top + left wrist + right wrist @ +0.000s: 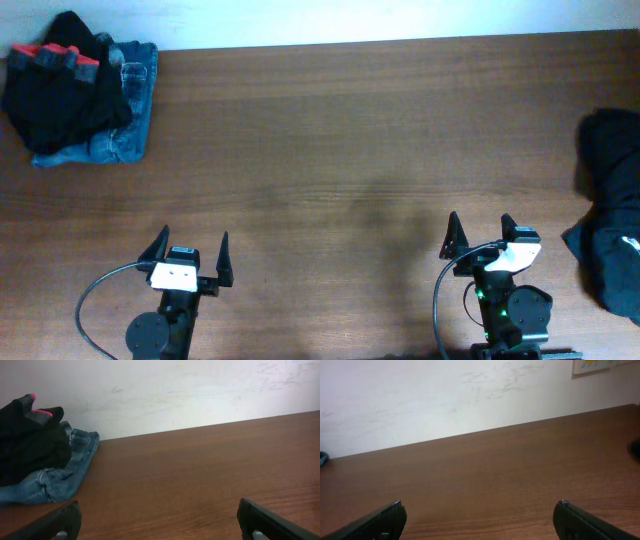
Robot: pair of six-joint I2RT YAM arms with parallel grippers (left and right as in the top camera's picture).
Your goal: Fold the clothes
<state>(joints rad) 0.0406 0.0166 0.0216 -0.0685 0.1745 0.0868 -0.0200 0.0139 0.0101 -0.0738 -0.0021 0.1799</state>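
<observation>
At the near edge, both grippers sit spread and empty.
Your left gripper (194, 236) and right gripper (480, 218) are well apart from the clothes: a black garment (60, 90) with red trim lies on jeans (128, 138) at the far left, and a dark heap (610, 200) lies at the table (330, 130)'s right edge. Pinch too deep and you risk lifting both stacked pieces; drag the heap and it could slide off.

Brown wood-grain table (330, 130) against a plain white wall (175, 390)
Faint grey scuffs mark the wall; a pale rectangular plate (602, 365) sits high at right; the light is soft.
</observation>
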